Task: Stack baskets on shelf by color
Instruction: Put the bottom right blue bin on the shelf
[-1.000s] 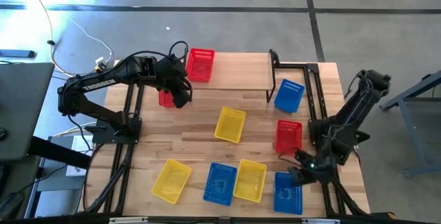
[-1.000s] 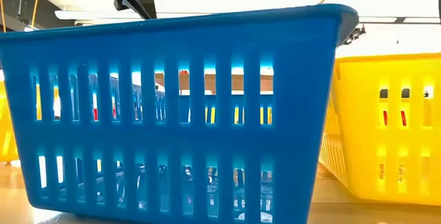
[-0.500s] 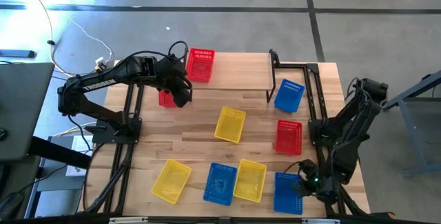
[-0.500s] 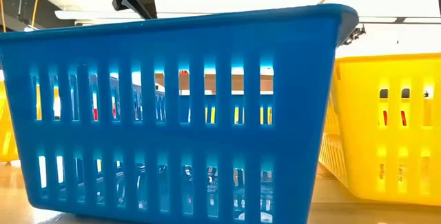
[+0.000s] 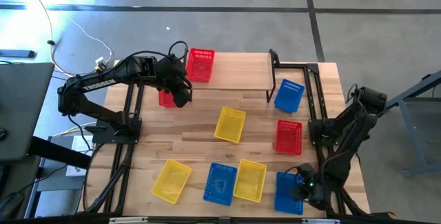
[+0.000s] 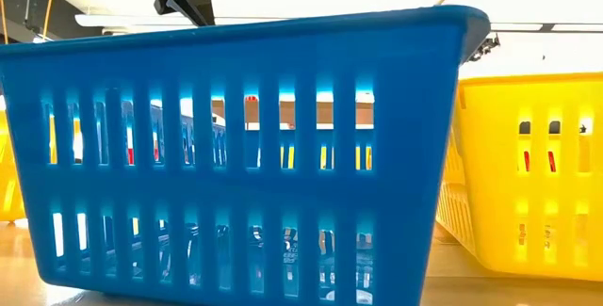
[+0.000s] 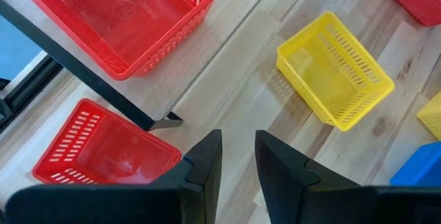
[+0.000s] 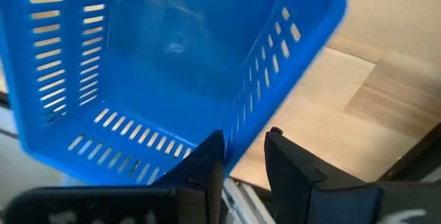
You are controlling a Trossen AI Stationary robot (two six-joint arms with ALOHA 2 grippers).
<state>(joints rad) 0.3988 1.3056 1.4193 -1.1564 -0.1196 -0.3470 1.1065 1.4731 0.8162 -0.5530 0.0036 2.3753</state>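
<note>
High view: the shelf (image 5: 238, 69) sits at 12 o'clock on the table. One red basket (image 5: 200, 65) rests on its left end. The left gripper (image 5: 180, 97) hovers just beside that end, above a second red basket (image 5: 165, 98) lying on the table. The right gripper (image 5: 301, 186) is at 5 o'clock, at the right edge of a blue basket (image 5: 286, 192). Other baskets lie scattered: blue at 2 o'clock, red at 3 o'clock, yellow at centre, and yellow, blue, yellow along 6 o'clock.

Low view: a blue basket wall (image 6: 245, 155) fills the frame, a yellow one (image 6: 532, 174) beside it at 3 o'clock. A dark gripper shows at 12 o'clock; its state cannot be told here.

Left wrist view: the fingers (image 7: 275, 162) stand slightly apart with nothing between them. The claw is released, holding nothing.

Right wrist view: the fingers (image 8: 207, 158) straddle the blue basket's rim (image 8: 238, 131), wall between them. The claw does not yet grasp this basket.
</note>
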